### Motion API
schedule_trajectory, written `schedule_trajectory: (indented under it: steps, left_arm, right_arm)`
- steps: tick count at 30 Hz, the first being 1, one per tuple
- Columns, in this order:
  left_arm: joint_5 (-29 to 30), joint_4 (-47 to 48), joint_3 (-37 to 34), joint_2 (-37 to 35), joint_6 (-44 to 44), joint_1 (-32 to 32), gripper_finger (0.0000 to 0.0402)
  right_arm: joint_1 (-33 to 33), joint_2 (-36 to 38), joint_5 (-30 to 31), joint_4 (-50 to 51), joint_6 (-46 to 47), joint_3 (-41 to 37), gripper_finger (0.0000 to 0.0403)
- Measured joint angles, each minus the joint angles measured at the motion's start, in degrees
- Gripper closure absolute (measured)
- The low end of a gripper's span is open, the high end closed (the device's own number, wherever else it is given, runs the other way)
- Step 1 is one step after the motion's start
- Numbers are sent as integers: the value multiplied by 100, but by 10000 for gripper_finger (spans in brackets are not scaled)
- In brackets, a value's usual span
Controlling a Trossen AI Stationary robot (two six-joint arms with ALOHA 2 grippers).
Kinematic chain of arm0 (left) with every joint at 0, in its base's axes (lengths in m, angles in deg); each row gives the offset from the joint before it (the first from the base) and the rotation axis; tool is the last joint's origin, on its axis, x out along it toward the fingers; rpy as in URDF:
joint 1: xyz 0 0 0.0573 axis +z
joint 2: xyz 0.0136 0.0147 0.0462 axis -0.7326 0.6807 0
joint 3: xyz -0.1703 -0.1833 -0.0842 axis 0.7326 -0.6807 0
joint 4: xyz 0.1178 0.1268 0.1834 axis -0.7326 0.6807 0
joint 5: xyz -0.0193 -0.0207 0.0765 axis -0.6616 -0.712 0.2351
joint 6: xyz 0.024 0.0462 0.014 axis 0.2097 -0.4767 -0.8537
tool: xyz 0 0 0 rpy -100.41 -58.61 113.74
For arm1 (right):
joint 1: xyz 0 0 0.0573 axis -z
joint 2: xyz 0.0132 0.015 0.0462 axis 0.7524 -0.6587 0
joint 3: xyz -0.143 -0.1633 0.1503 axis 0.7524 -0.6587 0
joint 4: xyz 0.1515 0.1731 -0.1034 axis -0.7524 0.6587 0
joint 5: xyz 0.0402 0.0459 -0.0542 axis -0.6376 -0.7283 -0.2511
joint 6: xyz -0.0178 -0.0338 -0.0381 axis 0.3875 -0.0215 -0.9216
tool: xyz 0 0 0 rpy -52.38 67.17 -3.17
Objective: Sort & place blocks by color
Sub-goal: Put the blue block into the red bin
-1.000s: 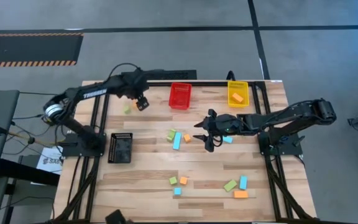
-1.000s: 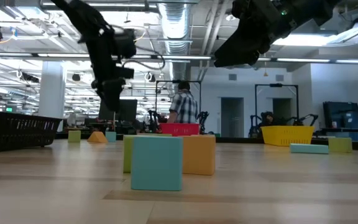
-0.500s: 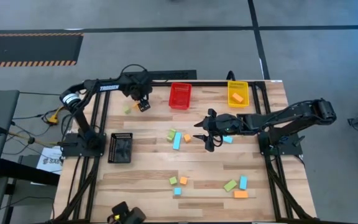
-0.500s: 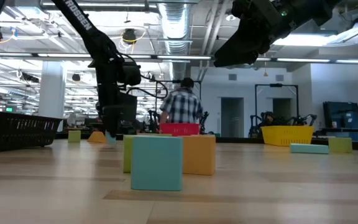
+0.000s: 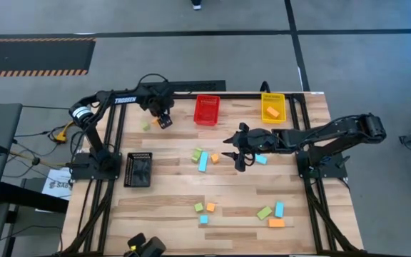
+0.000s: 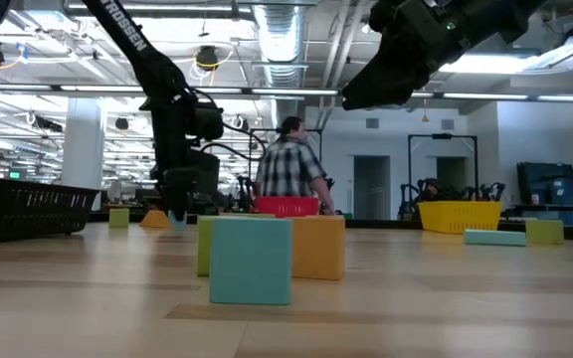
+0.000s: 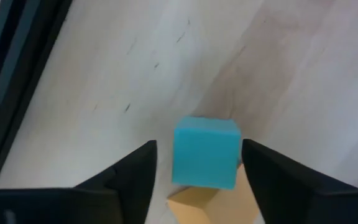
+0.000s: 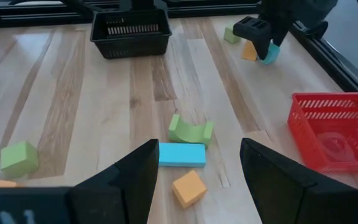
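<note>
Left hand [image 7: 194, 163] over a blue cube — fingers spread to either side of it.

Blue cube [image 7: 206, 152] sits on the surface [image 5: 170, 185] near the far left corner, squarely between the two dark fingers [image 7: 129, 177] with a gap showing on each side, so nothing is pinched yet; an orange block [image 7: 194, 201] touches its near edge and a green block [image 5: 146, 126] lies just beside. Left hand is straight above the cube — the move looks like a plain closing. Red bin [image 5: 206, 110] stands near. Right hand [image 5: 238, 149] hangs spread and empty over mid-surface, above a blue bar [image 8: 182, 154], well apart from this cube.
</note>
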Motion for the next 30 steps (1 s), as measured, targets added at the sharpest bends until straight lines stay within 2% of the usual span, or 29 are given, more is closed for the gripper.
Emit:
schedule_trajectory:
  steps: [8, 17, 24, 26, 30]
  left_arm:
    - [-2, -25, 2, -2, -8, -2, 298]
    - [-103, -151, 13, -39, -269, -86, 297]
    - [-280, -411, 414, -453, -334, -466, 295]
    - [-572, -681, 487, -594, -380, -615, 296]
    - [-1568, -1674, 503, -685, -461, -918, 296]
  right_arm:
    - [-6, 0, 0, 44, 17, 0, 154]
    - [-6, 0, -2, 106, 63, 0, 154]
    - [10, 0, -2, 122, 63, 0, 154]
    - [22, 0, -2, 120, 63, 0, 154]
    - [78, 0, 5, 112, 61, 0, 154]
